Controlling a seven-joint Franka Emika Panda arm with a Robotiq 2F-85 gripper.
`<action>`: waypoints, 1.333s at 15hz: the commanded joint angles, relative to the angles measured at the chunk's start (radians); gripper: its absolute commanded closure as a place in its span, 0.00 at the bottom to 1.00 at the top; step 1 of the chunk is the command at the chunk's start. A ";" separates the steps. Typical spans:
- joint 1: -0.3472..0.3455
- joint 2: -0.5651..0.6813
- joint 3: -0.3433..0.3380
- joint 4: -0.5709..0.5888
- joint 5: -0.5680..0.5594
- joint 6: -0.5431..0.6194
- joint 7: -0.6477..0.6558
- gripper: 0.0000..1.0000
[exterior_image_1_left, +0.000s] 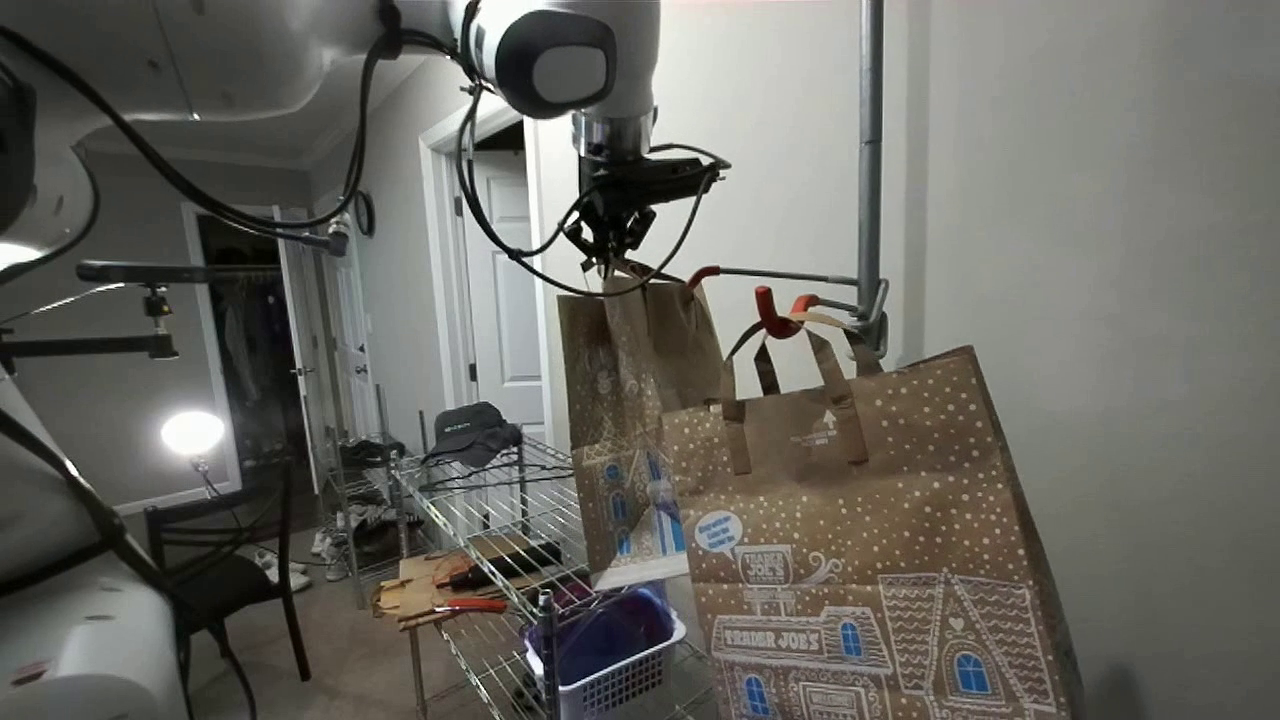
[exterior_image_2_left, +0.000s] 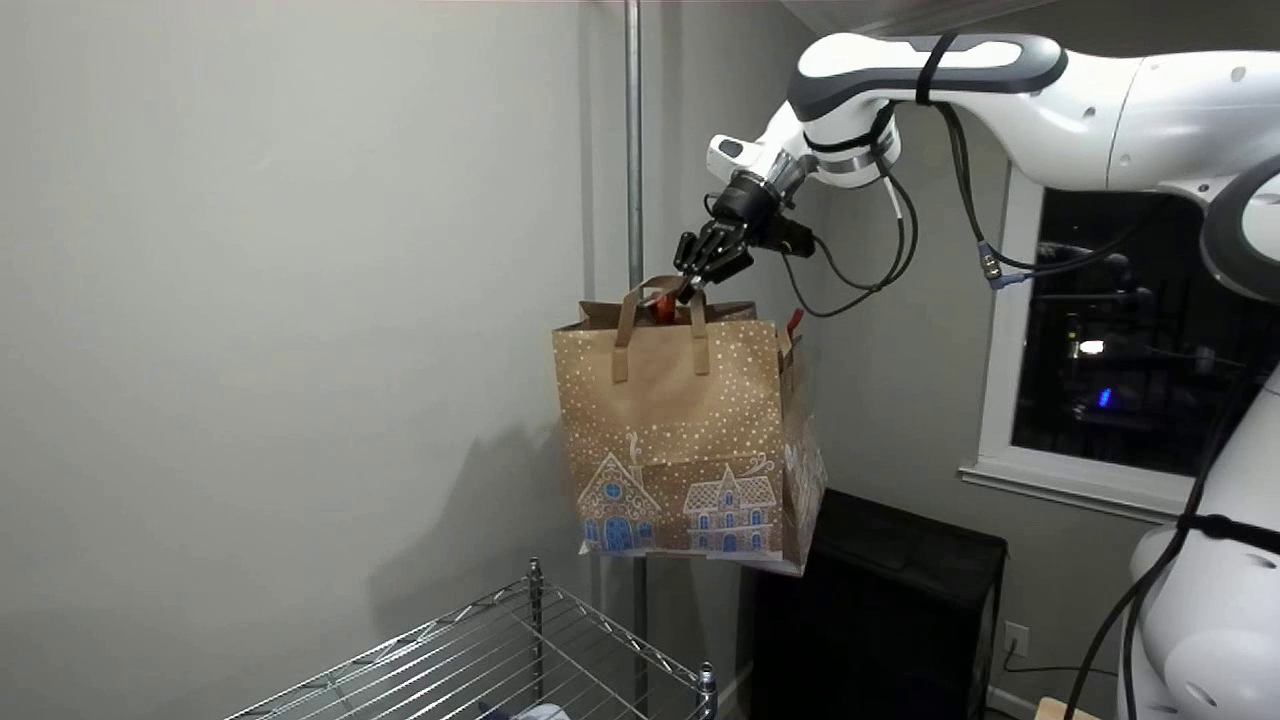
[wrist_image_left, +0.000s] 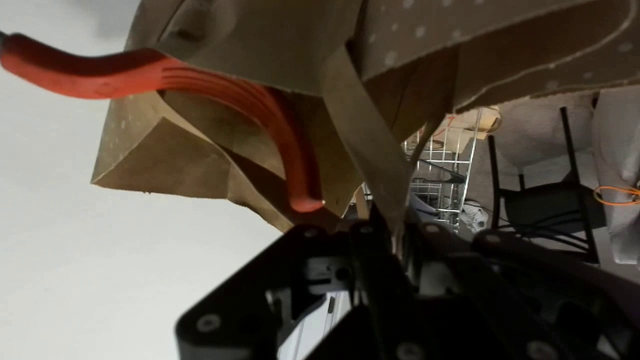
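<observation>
Gripping a bag handle (wrist_image_left: 369, 137), the end effector (wrist_image_left: 398, 242) hangs beside the red hook (wrist_image_left: 290, 137). Grasp seems made; next needs clearance.

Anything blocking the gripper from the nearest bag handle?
Nothing visible: the gripper is shut on the handle of the paper bag. In the wrist view, a red hook reaches over the bag's opening beside that handle; whether it runs through it, I can't tell.

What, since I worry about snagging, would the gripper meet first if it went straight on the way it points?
Past the handle it grips, the gripper would probably first meet the top of that paper bag; the red hook looks close by, though depth is unclear.
</observation>
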 joint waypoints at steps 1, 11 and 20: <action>-0.022 0.017 0.012 0.014 -0.013 -0.101 -0.037 0.95; -0.036 0.010 0.058 0.015 -0.139 -0.096 0.015 0.95; -0.012 0.070 0.141 0.130 -0.131 -0.085 0.138 0.95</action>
